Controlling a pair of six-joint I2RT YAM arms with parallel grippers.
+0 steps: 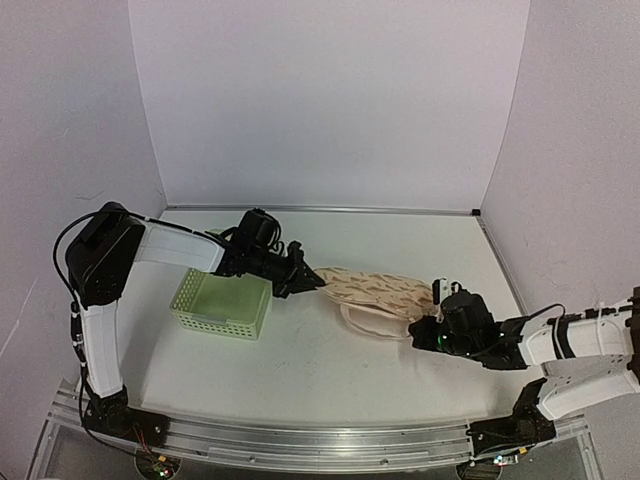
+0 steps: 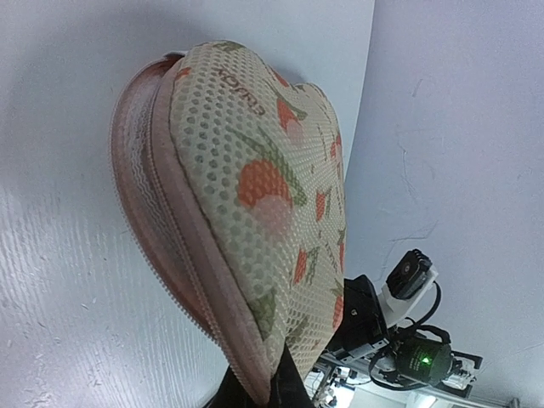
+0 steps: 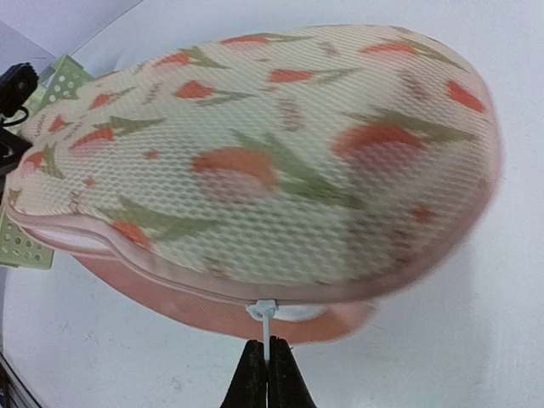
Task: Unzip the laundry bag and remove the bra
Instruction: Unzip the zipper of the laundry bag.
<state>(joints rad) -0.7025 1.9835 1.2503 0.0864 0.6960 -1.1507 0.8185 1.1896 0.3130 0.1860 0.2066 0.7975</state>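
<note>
The laundry bag (image 1: pixel 378 287), beige mesh with a red and green print and a pink zip edge, is held up between both grippers at mid table. My left gripper (image 1: pixel 306 282) is shut on the bag's left tip, pinching the pink edging (image 2: pixel 255 357). My right gripper (image 3: pixel 268 378) is shut on the thin white zip pull (image 3: pixel 265 313) at the bag's near edge. The seam gapes along the left part (image 3: pixel 72 240), where the lower pink half (image 1: pixel 368 322) hangs away from the top. The bra is hidden inside.
A light green lattice basket (image 1: pixel 222 305) stands left of the bag, just below the left wrist, and its corner (image 3: pixel 58 81) shows behind the bag. White walls close the back and both sides. The right arm (image 2: pixel 399 340) shows beyond the bag.
</note>
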